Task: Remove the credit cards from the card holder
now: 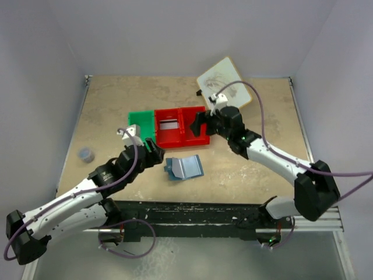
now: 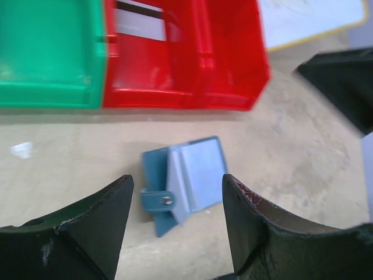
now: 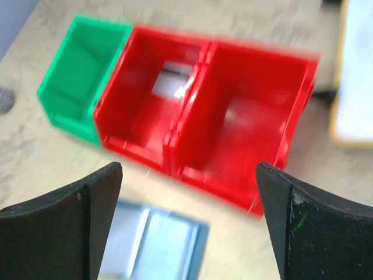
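Starting with the open room: the tan, scuffed table [image 1: 105, 105] is showing bare surface along its left side and in front of the bins, with pale walls closing in on three sides. A small grey round object [image 1: 86, 154] is sitting alone near the left edge. Across the middle, a green bin [image 1: 140, 124] and two red bins [image 1: 180, 127] are standing in a row, side touching side, all glossy hard plastic with square walls. A white board with a wooden rim [image 1: 224, 81] is lying at the far right, just behind the bins.

The card holder [image 1: 184, 168] is lying open on bare table in front of the red bins, apart from them. Its pale blue inner panels are facing up, with darker blue at the left edge and a small snap tab. A grey-white card with a dark stripe [image 1: 169, 123] is lying flat in the left red bin.

Now the tools: the left gripper [image 1: 152, 153] is hovering just left of the card holder, jaws apart, and its wrist view is framing the card holder [image 2: 185, 182] between them with nothing gripped. The right gripper [image 1: 201, 122] is hanging over the right red bin, jaws spread wide and empty.
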Tool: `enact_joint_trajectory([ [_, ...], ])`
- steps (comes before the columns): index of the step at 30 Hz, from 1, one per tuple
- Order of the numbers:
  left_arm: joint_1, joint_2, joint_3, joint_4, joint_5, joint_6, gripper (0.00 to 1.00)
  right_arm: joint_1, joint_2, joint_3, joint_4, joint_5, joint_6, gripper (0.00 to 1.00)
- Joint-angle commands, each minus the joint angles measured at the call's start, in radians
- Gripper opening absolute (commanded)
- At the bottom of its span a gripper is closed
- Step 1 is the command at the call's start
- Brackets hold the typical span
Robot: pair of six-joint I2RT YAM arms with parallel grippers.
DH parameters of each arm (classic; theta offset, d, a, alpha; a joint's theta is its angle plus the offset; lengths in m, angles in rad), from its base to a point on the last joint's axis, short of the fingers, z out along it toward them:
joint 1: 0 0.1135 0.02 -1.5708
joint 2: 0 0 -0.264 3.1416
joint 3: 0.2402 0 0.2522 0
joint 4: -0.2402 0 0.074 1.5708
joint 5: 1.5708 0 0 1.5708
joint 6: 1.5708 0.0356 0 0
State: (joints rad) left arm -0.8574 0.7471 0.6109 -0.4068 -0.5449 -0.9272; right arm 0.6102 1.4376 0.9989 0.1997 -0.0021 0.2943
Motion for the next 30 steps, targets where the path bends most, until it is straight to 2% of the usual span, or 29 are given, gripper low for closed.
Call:
enact_joint_trajectory([
  [1,0.004,0.134,0.098,0.251,0.306,0.117,0.59,0.02,-0.131,-0.223,0.057,-0.06,0.337,0.99],
  [3,0.002,0.236,0.122,0.273,0.396,0.127,0.55,0.019,-0.163,-0.284,0.051,-0.062,0.396,0.87],
  [5,-0.001,0.335,0.134,0.275,0.423,0.12,0.51,0.02,-0.174,-0.342,0.082,-0.094,0.447,0.78],
  [8,-0.003,0.436,0.128,0.261,0.386,0.107,0.47,0.02,-0.158,-0.402,0.126,-0.156,0.512,0.65],
  [13,-0.003,0.539,0.105,0.255,0.354,0.113,0.45,0.022,-0.085,-0.456,0.278,-0.24,0.574,0.51],
  [18,-0.003,0.595,0.058,0.249,0.301,0.109,0.39,0.024,0.009,-0.45,0.329,-0.289,0.607,0.48],
  [23,-0.003,0.588,0.009,0.223,0.237,0.104,0.38,0.036,0.083,-0.394,0.251,-0.279,0.581,0.47],
  [30,-0.003,0.58,-0.036,0.246,0.238,0.091,0.37,0.06,0.139,-0.367,0.235,-0.28,0.573,0.44],
])
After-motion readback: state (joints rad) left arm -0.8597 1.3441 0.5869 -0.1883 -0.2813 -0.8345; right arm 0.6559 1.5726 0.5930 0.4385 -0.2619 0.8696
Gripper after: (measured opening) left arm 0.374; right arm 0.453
